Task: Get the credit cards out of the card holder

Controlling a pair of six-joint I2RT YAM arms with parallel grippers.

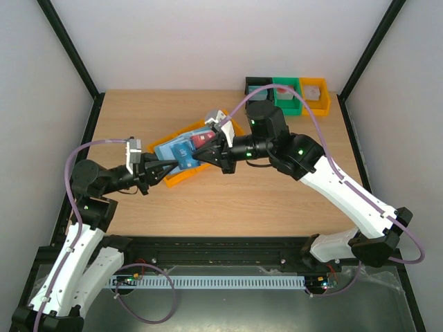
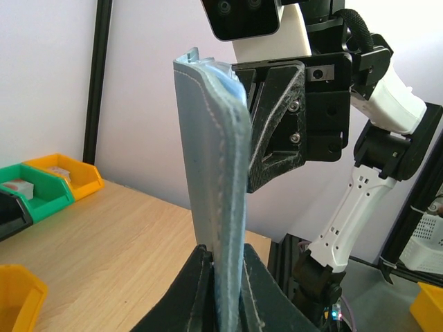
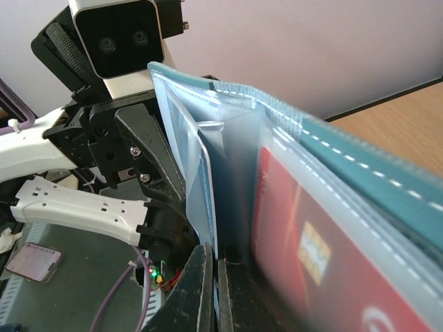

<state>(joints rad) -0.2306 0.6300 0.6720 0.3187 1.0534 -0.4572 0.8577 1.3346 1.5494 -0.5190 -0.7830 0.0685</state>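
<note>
The card holder [image 1: 173, 151] is a blue stitched wallet, held up in the air between both arms over the table's middle. My left gripper [image 1: 160, 171] is shut on its lower edge; in the left wrist view the holder [image 2: 218, 159] stands edge-on between my fingers [image 2: 256, 290]. My right gripper [image 1: 208, 149] is shut on the edge of a thin pale blue card [image 3: 202, 187] that sits in a clear pocket. A red card [image 3: 304, 256] with a gold chip lies in the pocket beside it and also shows in the top view [image 1: 202, 140]. A dark blue card is visible in the top view.
An orange tray [image 1: 181, 177] lies on the table under the holder. Black, green [image 1: 285, 97] and orange [image 1: 315, 95] bins stand at the back right. In the left wrist view a green bin [image 2: 28, 194] and orange bins [image 2: 66, 176] sit on the table.
</note>
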